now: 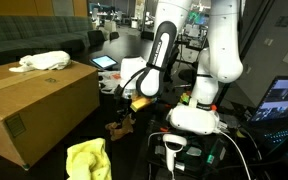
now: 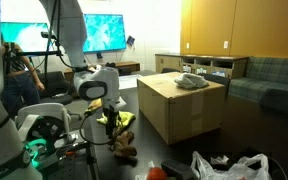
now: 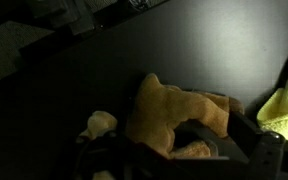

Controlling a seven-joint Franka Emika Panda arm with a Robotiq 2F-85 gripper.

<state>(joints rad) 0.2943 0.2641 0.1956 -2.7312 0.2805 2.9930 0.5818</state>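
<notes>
Large cardboard box (image 1: 39, 105) noted in both exterior views, with a white cloth (image 1: 44, 62) laid on its top. Yellow cloth (image 1: 87, 160) found crumpled near the box. Lit monitor (image 2: 94, 32) and white plastic bag (image 2: 229, 167) recorded.

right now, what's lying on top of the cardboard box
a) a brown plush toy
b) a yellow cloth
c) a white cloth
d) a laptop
c: a crumpled white cloth lies on top of the cardboard box, while the yellow cloth lies lower down, beside the box.
</notes>
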